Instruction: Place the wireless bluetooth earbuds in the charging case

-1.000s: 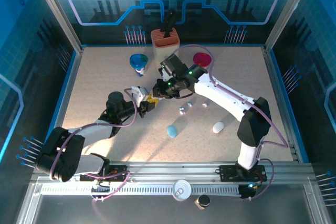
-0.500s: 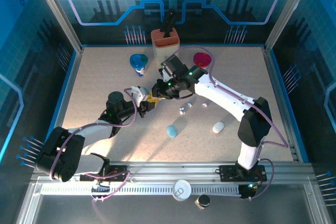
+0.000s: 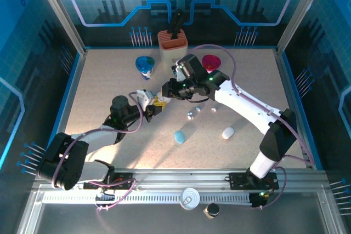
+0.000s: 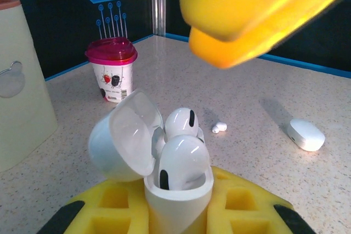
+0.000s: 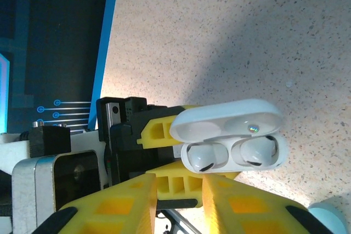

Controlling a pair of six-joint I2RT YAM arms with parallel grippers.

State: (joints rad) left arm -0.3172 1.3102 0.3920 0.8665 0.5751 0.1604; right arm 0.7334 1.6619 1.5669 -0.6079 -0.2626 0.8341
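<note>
My left gripper (image 4: 178,209) is shut on the white charging case (image 4: 178,198), holding it upright with its lid (image 4: 122,135) swung open. Two white earbuds (image 4: 184,160) (image 4: 181,121) sit side by side in its sockets; the right wrist view looks down on them (image 5: 204,157) (image 5: 256,152). My right gripper (image 5: 178,204) hovers just off the case, open, with nothing between its yellow fingers (image 5: 249,206). From above, the left gripper (image 3: 155,104) and right gripper (image 3: 169,92) meet near the table's middle.
Loose earbuds (image 3: 190,115) (image 3: 214,109) lie right of the grippers. A blue case (image 3: 179,136) and a white case (image 3: 228,132) lie nearer the front. At the back stand a blue cup (image 3: 145,64), a beige holder (image 3: 173,45) and a red-lidded cup (image 3: 210,62).
The right arm's wrist has shifted right and back, drawing its gripper slightly away from the case, and its jaws have parted a little. The left arm has not moved.
</note>
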